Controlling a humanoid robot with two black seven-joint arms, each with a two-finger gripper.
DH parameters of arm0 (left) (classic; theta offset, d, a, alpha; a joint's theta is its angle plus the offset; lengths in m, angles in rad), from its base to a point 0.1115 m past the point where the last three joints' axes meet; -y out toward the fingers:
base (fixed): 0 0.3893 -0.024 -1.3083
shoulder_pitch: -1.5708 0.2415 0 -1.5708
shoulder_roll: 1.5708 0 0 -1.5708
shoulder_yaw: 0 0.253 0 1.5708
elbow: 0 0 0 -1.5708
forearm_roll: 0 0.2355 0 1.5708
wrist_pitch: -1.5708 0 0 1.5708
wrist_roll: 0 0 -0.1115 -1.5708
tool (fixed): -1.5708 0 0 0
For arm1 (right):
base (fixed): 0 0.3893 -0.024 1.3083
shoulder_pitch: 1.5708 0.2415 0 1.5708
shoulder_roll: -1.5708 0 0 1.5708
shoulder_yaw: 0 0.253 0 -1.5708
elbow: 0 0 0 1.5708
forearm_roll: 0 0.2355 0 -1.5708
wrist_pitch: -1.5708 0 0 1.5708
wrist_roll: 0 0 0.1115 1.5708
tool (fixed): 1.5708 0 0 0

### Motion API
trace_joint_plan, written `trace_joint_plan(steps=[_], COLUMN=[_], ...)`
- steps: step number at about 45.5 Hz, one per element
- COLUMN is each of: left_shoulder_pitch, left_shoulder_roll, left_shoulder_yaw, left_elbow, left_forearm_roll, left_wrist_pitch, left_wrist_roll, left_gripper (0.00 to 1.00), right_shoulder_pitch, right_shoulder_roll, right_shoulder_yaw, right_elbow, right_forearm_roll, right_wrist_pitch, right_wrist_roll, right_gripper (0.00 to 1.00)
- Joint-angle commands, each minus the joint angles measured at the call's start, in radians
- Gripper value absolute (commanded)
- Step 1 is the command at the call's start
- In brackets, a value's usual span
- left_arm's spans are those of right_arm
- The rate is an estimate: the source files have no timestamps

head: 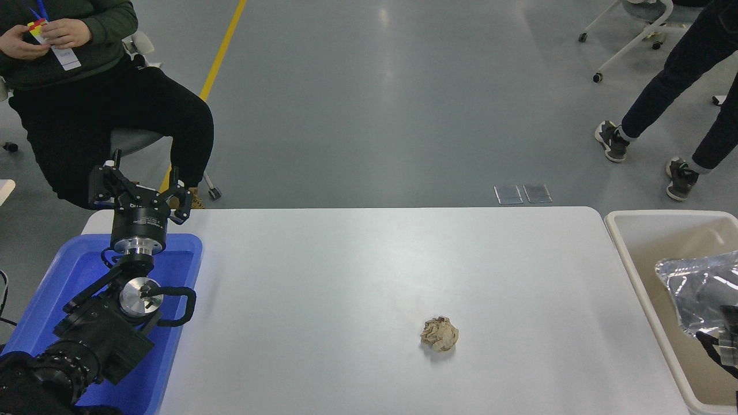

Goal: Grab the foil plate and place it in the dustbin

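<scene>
The shiny crinkled foil plate hangs tilted over the inside of the cream dustbin at the table's right end. My right gripper comes in from the right edge and is shut on the plate's lower edge; only its fingertips show. My left gripper is parked open at the far left, above the blue tray.
A crumpled tan paper ball lies on the white table. A blue shallow tray sits under the left arm. A person sits at the top left; another person's legs are at the top right.
</scene>
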Motion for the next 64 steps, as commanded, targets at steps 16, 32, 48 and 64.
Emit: trace_joint_plan(steps=[16, 32, 48, 64], left_shoulder_pitch=[0.0, 0.0, 0.0, 0.0], left_shoulder_roll=[0.0, 0.0, 0.0, 0.002], left_shoulder_yaw=[0.0, 0.0, 0.0, 0.0], left_elbow=[0.0, 0.0, 0.0, 0.0], left_forearm_roll=[0.0, 0.0, 0.0, 0.0], left_wrist_pitch=[0.0, 0.0, -0.002, -0.002], left_wrist_roll=[0.0, 0.0, 0.0, 0.0], left_gripper=[0.99, 0.99, 0.99, 0.99], right_shoulder_pitch=[0.13, 0.398, 0.903, 1.424], right_shoulder_roll=[-0.043, -0.193, -0.394, -0.253], right_shoulder_yaw=[-0.068, -0.558, -0.921, -1.416], right_elbow=[0.001, 0.157, 0.878, 1.535], right_forearm_roll=[-0.017, -0.02, -0.279, -0.356], right_wrist_pitch=[0.067, 0.09, 0.089, 0.101], right_wrist_roll=[0.0, 0.004, 0.006, 0.007], right_gripper=[1.0, 1.0, 1.0, 1.0])
